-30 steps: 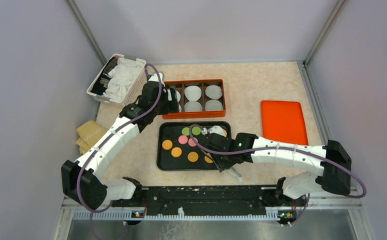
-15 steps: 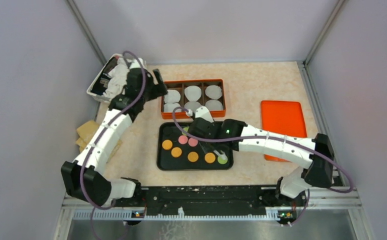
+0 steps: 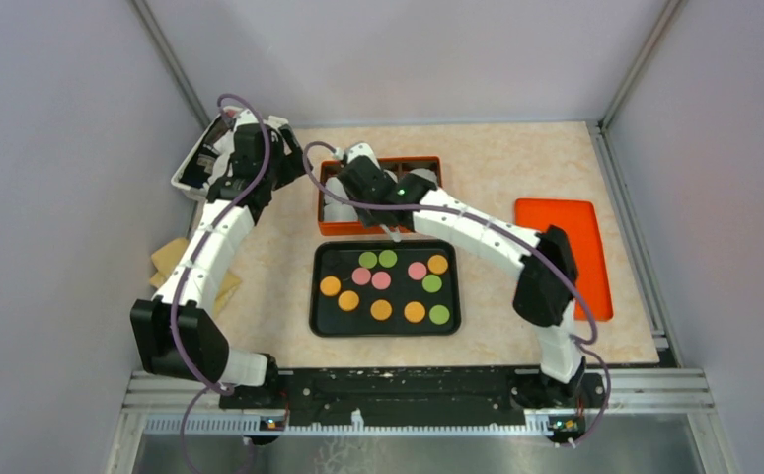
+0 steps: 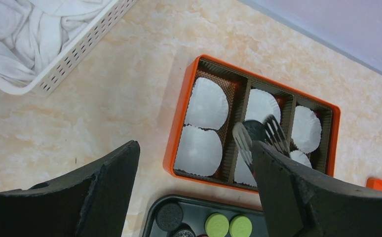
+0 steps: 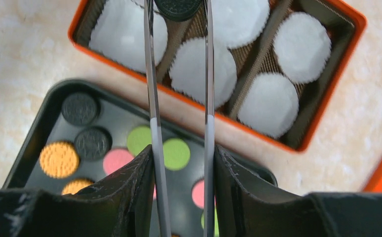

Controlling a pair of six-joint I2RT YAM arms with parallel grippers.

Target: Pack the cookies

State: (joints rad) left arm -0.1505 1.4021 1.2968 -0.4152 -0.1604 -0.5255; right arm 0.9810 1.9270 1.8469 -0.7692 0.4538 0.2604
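Orange, green, pink and black cookies [image 3: 381,309] lie on the black tray [image 3: 324,318]. My right gripper [image 5: 181,158] is shut on metal tongs [image 5: 152,123]. The tongs' tips pinch a black cookie [image 5: 177,7] over the middle of the orange box [image 5: 355,29], which holds white paper liners [image 5: 270,104]. The left wrist view also shows the tongs [image 4: 243,140] and the held cookie [image 4: 255,129] above the box's middle column. My left gripper [image 4: 195,144] is open and empty, high over the table between the basket and the box.
A white basket [image 3: 192,170] of cloth stands at the back left. An orange lid [image 3: 566,232] lies at the right, partly under my right arm. Brown cardboard [image 3: 176,262] lies at the table's left edge. Walls close in both sides.
My right arm swung from the tray's near right side up and back over the orange box with the tongs. My left arm drew back from the box toward the basket.
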